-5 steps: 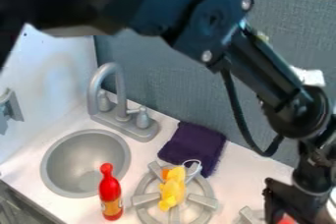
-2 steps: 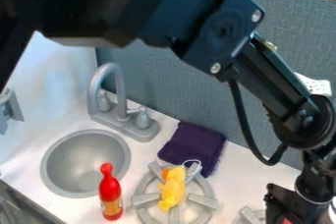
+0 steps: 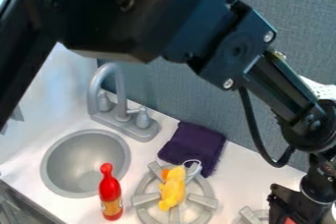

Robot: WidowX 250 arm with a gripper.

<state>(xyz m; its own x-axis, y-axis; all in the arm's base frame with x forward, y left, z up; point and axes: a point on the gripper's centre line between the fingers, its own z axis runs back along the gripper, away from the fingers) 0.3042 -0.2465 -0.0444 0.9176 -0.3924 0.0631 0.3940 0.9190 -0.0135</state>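
Your gripper (image 3: 285, 211) hangs low at the view's lower right, and you can't tell from here whether it is released or clenched. A small patch of red (image 3: 289, 221) shows right by it at the bottom edge; too little is visible to name the thing, or to say whether you have hold of it or are merely beside it. The arm (image 3: 244, 56) arches over from the upper left, which lets the gripper hang over the counter (image 3: 226, 181) while the bulk stays above the things below.

Just to the gripper's left in the view, you have part of a gray burner (image 3: 250, 215). Farther left is a second burner (image 3: 146, 198), with a yellow toy (image 3: 172, 188) lying lengthwise on it; its raised bars seem to bear the toy's weight. Up and left of the gripper, behind that toy, a purple cloth (image 3: 191, 144) lies folded flat, so it probably stays put by itself.

Well to the gripper's left, past the toy, a red bottle (image 3: 110, 192) stands upright, presumably steady on its own base. Farthest out you see the round sink (image 3: 85, 164), with the faucet (image 3: 119, 95) set behind so that its spout curves toward the basin.
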